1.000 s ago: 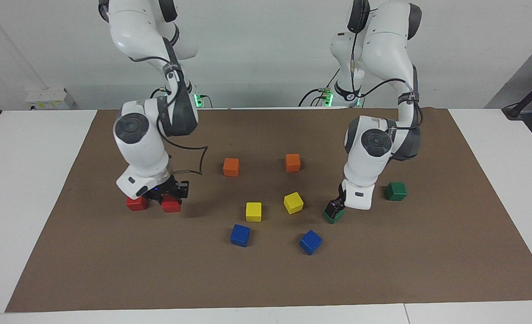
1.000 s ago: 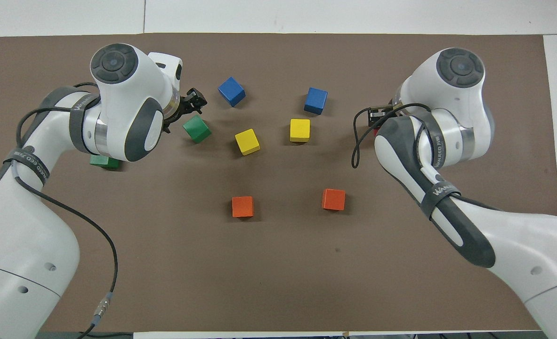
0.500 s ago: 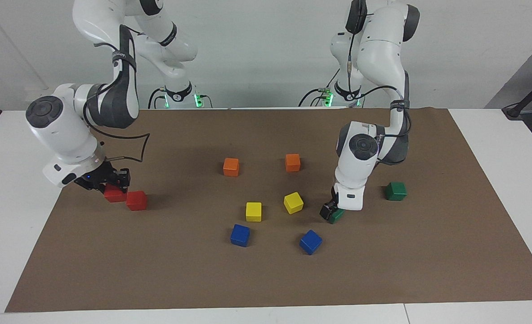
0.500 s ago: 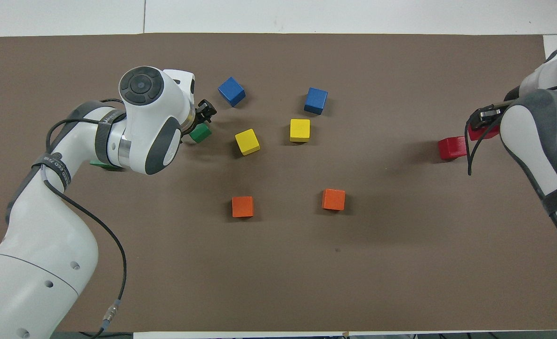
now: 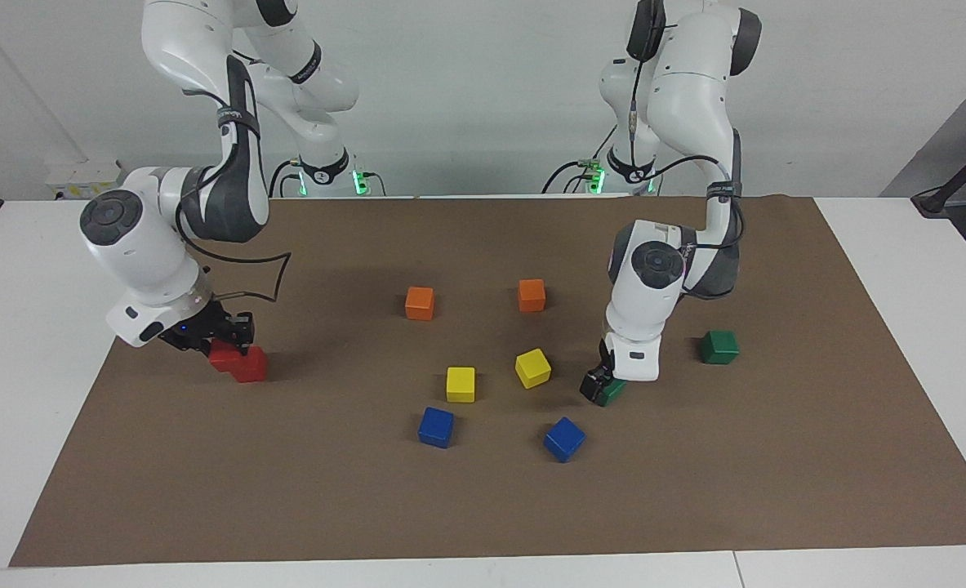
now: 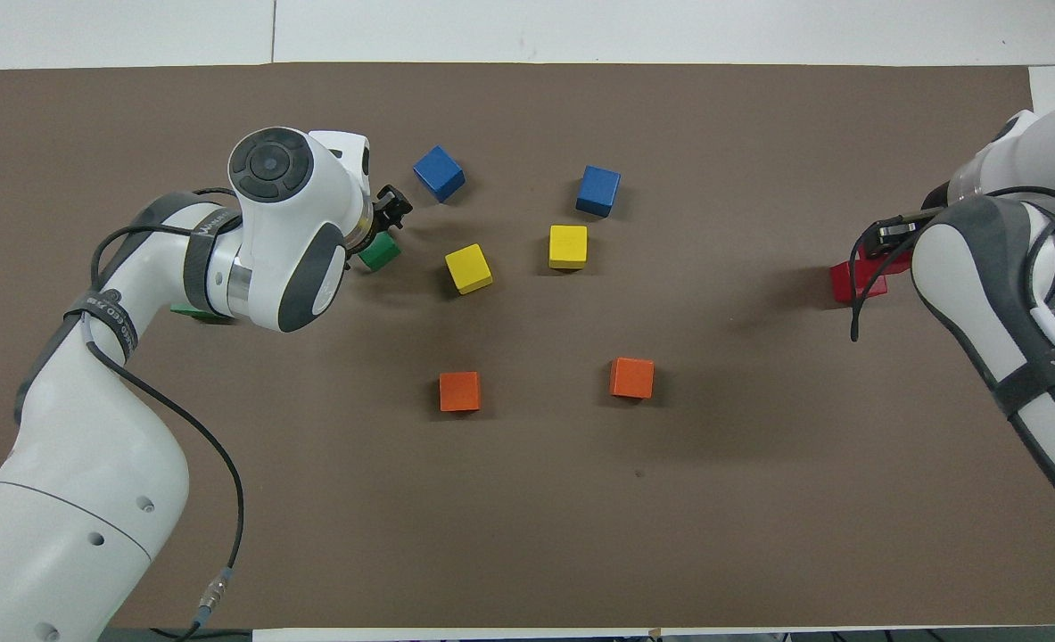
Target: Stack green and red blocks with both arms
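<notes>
Gripping red block (image 5: 223,357) – right pincer (image 5: 220,341); left pincer (image 5: 601,387) spread astride green block (image 5: 611,393).

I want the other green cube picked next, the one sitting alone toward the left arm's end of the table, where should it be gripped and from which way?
Grip the lone green cube straight from above, closing on two opposite vertical side faces. It rests flat on the brown mat with bare mat on every side, so a top-down approach probably meets nothing.

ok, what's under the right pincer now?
The right pincer is shut on a red block, which overlaps the second red block on the mat. It hangs over that block rather than resting on it.
</notes>
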Controlling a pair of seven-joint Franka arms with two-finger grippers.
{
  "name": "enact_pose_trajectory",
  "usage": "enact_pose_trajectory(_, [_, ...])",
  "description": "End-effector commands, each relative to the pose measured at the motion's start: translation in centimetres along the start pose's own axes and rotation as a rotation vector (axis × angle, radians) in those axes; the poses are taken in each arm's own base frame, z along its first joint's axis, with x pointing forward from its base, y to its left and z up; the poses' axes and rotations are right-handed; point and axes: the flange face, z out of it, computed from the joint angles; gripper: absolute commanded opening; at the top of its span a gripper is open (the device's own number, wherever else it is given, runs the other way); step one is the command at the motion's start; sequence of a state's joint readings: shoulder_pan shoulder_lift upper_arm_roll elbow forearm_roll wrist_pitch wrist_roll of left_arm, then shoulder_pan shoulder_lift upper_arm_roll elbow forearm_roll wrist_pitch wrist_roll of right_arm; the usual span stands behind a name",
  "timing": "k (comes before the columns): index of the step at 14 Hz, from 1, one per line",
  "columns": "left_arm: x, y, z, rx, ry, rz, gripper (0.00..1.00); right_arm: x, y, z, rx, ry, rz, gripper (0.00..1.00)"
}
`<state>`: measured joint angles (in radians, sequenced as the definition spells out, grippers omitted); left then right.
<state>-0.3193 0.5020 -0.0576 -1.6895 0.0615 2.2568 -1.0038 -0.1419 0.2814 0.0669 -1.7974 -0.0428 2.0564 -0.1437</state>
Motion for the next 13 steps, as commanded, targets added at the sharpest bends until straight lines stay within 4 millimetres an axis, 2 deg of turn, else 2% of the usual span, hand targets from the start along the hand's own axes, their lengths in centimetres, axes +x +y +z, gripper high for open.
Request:
enact_pose_trajectory(1, [-0.2, -0.1, 0.4, 0.005, 0.029, -0.008, 0.91, -1.6, -0.3, 0.6, 0.013, 0.023, 0.024, 0.00])
enact_pose_trajectory(4, [-0.2, -0.1, 0.4, 0.003, 0.029, -0.008, 0.89, -2.0, -0.5, 1.0, 0.012, 0.026, 0.022, 0.00])
enact_pose_trajectory(5, [-0.2, -0.1, 0.4, 0.003, 0.029, -0.008, 0.85, -2.1, -0.5, 1.2, 0.012, 0.023, 0.022, 0.00])
enact_pose_trajectory(7, [-0.3, -0.2, 0.5, 0.005, 0.028, -0.008, 0.58, -2.4, -0.6, 1.3, 0.013, 0.017, 0.022, 0.00])
enact_pose_trajectory(8, [-0.3, -0.2, 0.6, 0.007, 0.027, -0.011, 0.37, -2.6, -0.6, 1.4, 0.015, 0.011, 0.023, 0.00])
enact_pose_trajectory(9, [-0.3, -0.3, 0.5, 0.014, 0.023, -0.012, 0.09, -2.7, -0.6, 1.5, 0.015, 0.008, 0.023, 0.00])
enact_pose_trajectory(10, [0.0, -0.5, 0.2, 0.040, 0.020, 0.000, 0.00, -2.8, -0.6, 1.5, 0.015, 0.008, 0.023, 0.00])
enact_pose_trajectory(12, [0.5, -1.5, -1.1, 0.131, 0.028, 0.119, 0.00, -3.1, -0.4, 1.7, 0.017, 0.002, 0.028, 0.00])
enact_pose_trajectory(13, [1.3, -2.7, -3.4, 0.141, 0.019, 0.191, 0.00, -3.1, -0.4, 1.7, 0.021, 0.001, 0.027, 0.00])
